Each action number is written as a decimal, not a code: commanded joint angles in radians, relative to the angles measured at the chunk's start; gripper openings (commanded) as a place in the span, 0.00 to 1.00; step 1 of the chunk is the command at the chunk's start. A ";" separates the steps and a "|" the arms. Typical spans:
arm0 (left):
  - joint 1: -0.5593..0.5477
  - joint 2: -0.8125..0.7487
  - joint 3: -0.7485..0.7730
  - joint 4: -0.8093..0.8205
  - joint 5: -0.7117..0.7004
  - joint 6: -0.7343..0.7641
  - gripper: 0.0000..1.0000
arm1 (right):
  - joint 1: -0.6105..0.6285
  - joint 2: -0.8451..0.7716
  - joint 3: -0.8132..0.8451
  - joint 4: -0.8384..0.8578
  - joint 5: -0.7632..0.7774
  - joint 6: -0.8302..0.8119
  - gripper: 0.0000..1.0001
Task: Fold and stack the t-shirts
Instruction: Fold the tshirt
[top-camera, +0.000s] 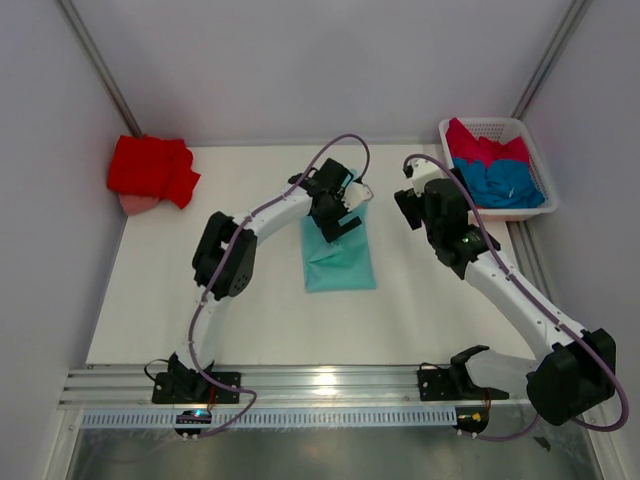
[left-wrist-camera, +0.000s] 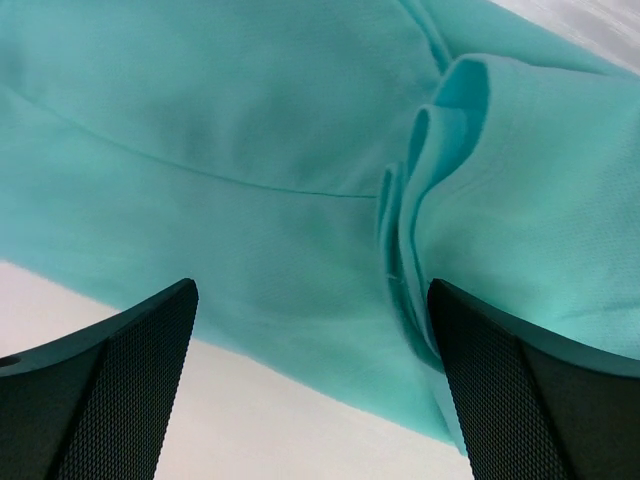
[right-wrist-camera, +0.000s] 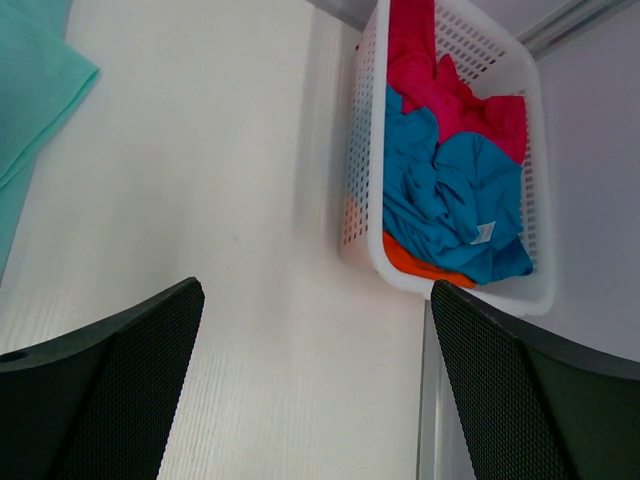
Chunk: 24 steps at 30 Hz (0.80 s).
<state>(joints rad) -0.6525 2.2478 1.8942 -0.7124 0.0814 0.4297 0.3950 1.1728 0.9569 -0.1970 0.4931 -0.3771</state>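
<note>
Currently, well to the left of the left hand (top-camera: 335, 225), one bright red t-shirt (top-camera: 150, 170) lies bunched on the far corner of the counter (top-camera: 250, 330). A pink edge shows under it; what that is cannot be told.

The left hand is directly over the far end of one mint-teal t-shirt (top-camera: 340, 262), which lies folded flat on the counter between the two arms. Its fingers (left-wrist-camera: 130, 380) are spread wide with nothing between them. Contact with the cloth cannot be confirmed.

The right hand (top-camera: 410, 205) is just to the right of the mint-teal t-shirt, over bare counter. Its fingers (right-wrist-camera: 120, 380) are spread wide; it holds and touches nothing.

Beyond and to the right of the right hand stands one white basket (top-camera: 540, 170). It contains one crimson-pink t-shirt (top-camera: 485, 148) and one blue t-shirt (top-camera: 510, 182), both crumpled.

View differences:
- Left wrist view only: stacked fold edges (left-wrist-camera: 420, 200) in the mint-teal cloth.
- Right wrist view only: an orange cloth (right-wrist-camera: 420, 268) under the blue t-shirt, at the basket end nearest the hand.
- Top view only: the red t-shirt.
</note>
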 joint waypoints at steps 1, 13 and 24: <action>0.005 -0.128 -0.017 0.132 -0.135 -0.051 0.99 | 0.001 -0.042 -0.026 -0.028 -0.076 0.043 0.99; 0.005 -0.349 -0.139 0.303 -0.326 -0.080 0.99 | 0.001 -0.078 -0.092 -0.088 -0.269 0.061 0.99; 0.005 -0.494 -0.139 -0.295 0.493 0.003 0.99 | 0.001 -0.016 -0.084 -0.082 -0.424 0.063 0.99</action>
<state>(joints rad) -0.6468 1.8507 1.7691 -0.8074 0.2810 0.3637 0.3950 1.1347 0.8654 -0.3107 0.1120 -0.3321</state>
